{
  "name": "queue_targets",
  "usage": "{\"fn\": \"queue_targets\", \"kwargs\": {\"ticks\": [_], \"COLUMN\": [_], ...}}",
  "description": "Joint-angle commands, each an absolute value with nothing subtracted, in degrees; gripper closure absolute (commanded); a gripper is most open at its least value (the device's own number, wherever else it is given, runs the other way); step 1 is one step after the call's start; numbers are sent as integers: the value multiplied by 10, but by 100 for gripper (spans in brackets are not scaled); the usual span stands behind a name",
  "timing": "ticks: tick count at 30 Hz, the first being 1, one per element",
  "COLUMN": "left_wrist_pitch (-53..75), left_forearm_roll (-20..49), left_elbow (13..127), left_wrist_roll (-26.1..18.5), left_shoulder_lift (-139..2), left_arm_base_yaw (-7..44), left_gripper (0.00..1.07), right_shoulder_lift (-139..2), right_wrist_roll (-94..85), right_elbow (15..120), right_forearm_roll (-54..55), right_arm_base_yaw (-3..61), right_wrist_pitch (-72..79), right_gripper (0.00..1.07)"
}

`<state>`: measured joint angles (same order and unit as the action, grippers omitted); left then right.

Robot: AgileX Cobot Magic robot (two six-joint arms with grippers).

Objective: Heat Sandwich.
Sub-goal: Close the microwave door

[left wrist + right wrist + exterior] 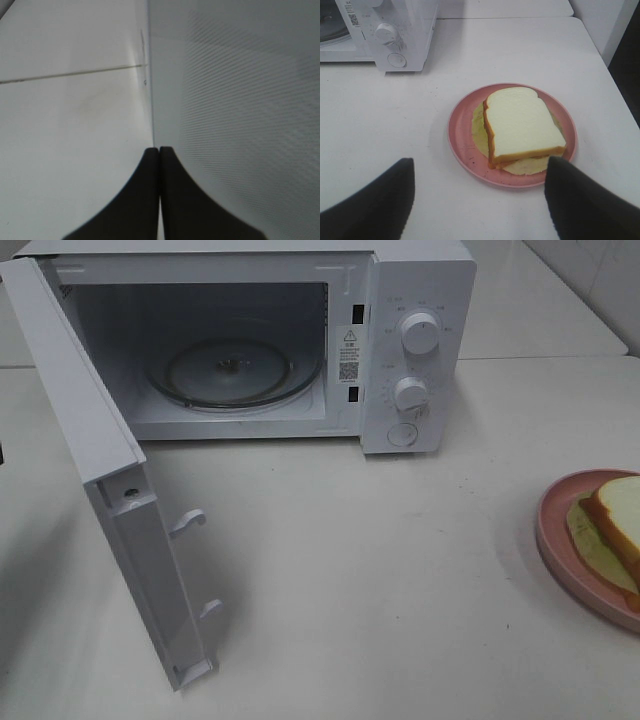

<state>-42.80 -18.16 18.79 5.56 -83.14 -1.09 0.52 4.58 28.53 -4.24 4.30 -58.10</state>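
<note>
The sandwich (522,125) lies on a round pink plate (462,137) on the tabletop (350,570), well off to the right of the microwave (415,340). Thick white bread is on top, with a pale yellow-green filling showing beneath its crust. The microwave door (120,500) stands swung wide open and the glass turntable (235,370) inside is bare, so the opening step looks done. What seems left is closing the door. The right claw (480,200) hangs above and just short of the plate, its two dark fingers spread wide with nothing between them. The left claw (159,195) has its fingers pressed together and holds nothing, its tips close beside a white panel that is probably the door. The overhead view alone shows the open cavity and the door's full swing, but neither arm, and it cuts off the plate at its edge. The right wrist view alone shows the whole sandwich and how the claw lines up with it. The left wrist view gives only that claw, the panel and the bare tabletop.
</note>
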Motion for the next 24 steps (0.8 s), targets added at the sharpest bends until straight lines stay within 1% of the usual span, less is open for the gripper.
{"fn": "queue_targets", "kwargs": {"ticks": [1,3,4,7,8,11,13,14,17,18,19,22,23,24], "left_wrist_pitch": [-448,-447,-447,-448,-448,-448,-448,-449,-449,-449,-449,-449,-449,-449], "left_forearm_roll": [-222,-229,-229,-228,-228,-223,-222,-216,-194,-194,-172,-143,-143,-127], "left_elbow": [201,211,211,231,231,251,257,269,286,286,300,321,321,335], "left_wrist_roll": [75,76,76,64,64,60,60,58,58,58,58,49,49,41], "left_shoulder_lift": [-840,-847,-847,-873,-873,-900,-907,-920,-938,-938,-952,-972,-972,-984], "left_arm_base_yaw": [1,20,20,69,69,105,114,131,154,154,171,197,197,213], "left_gripper": [107,107,107,107,107,107,107,107,107,107,107,107,107,107], "right_shoulder_lift": [18,18,18,18,18,18,18,18,18,18,18,18,18,18], "right_wrist_roll": [41,41,41,41,41,41,41,41,41,41,40,40,40,40], "right_elbow": [284,284,284,284,284,284,284,284,284,284,284,284,284,284], "right_forearm_roll": [-40,-40,-40,-40,-40,-40,-40,-40,-40,-40,-40,-40,-40,-40], "right_arm_base_yaw": [40,40,40,40,40,40,40,40,40,40,40,40,40,40], "right_wrist_pitch": [-572,-572,-572,-572,-572,-572,-572,-572,-572,-572,-572,-572,-572,-572], "right_gripper": [36,36,36,36,36,36,36,36,36,36,36,36,36,36]}}
